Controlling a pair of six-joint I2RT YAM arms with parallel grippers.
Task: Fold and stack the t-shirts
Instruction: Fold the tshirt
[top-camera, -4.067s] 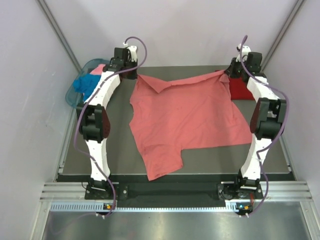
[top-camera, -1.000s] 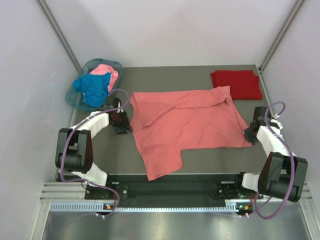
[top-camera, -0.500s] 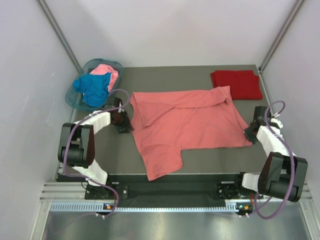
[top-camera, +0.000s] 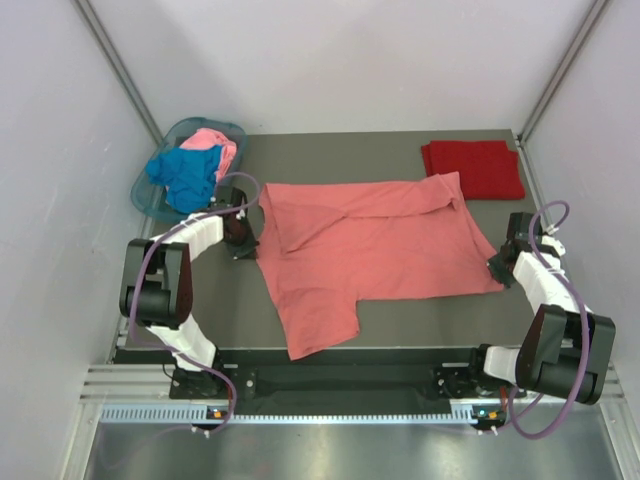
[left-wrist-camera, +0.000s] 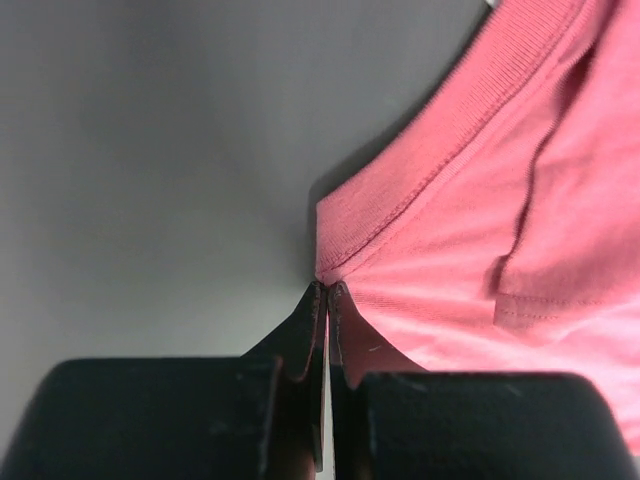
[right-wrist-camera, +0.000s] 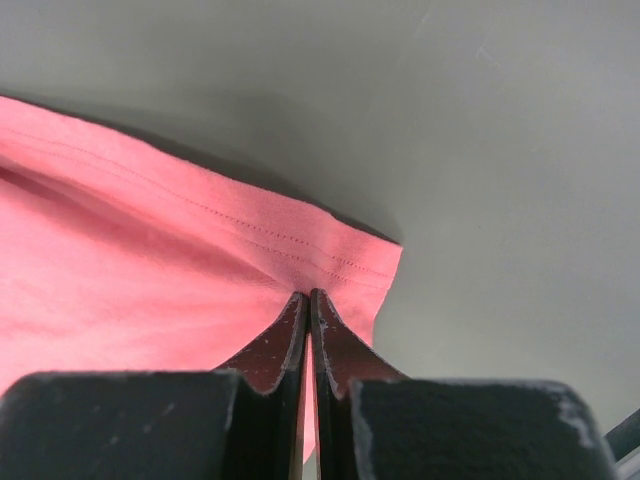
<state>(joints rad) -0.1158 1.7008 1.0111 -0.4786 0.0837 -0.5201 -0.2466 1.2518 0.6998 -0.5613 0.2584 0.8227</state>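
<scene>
Left gripper (left-wrist-camera: 325, 290) has clamped shut since a second ago and now pinches the salmon shirt (top-camera: 370, 250) at its left edge. Right gripper (right-wrist-camera: 306, 297) is clenched on the hem corner opposite. Salmon shirt lies spread mid-table, its far side already folded in. Dark red shirt (top-camera: 475, 168) sits folded at the far right corner — one done. Blue shirt (top-camera: 185, 175) and pink shirt (top-camera: 218, 142) wait in the basket (top-camera: 137, 195) — two left. Nothing seems to block the fold.

Pale walls (top-camera: 350, 60), grey table (top-camera: 350, 148)
</scene>
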